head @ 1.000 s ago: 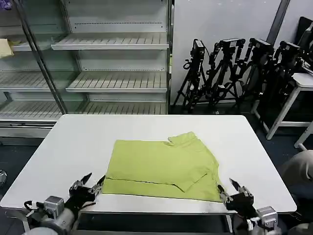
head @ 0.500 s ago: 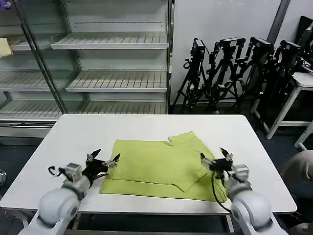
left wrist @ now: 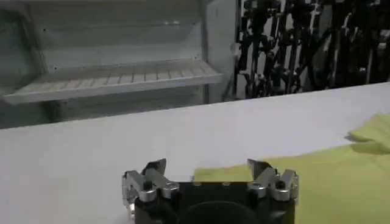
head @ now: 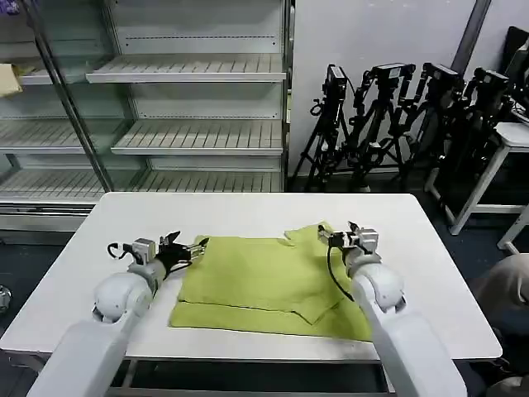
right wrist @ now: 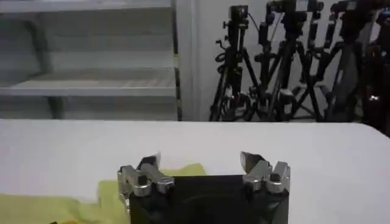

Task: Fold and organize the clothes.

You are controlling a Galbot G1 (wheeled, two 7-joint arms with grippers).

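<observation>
Reaching over a white table (head: 124, 215), the left gripper (head: 187, 247) hovers at the far left corner of a lime yellow-green T-shirt (head: 264, 277), its fingers (left wrist: 153, 171) spread apart and holding nothing. The T-shirt lies partly folded near the middle of the table, toward the front edge, with one sleeve folded across it. At the T-shirt's far right corner, the right gripper (head: 340, 236) sits over the raised sleeve, fingers (right wrist: 253, 163) likewise spread and empty. Black tripods (head: 397, 124) stand behind the table.
</observation>
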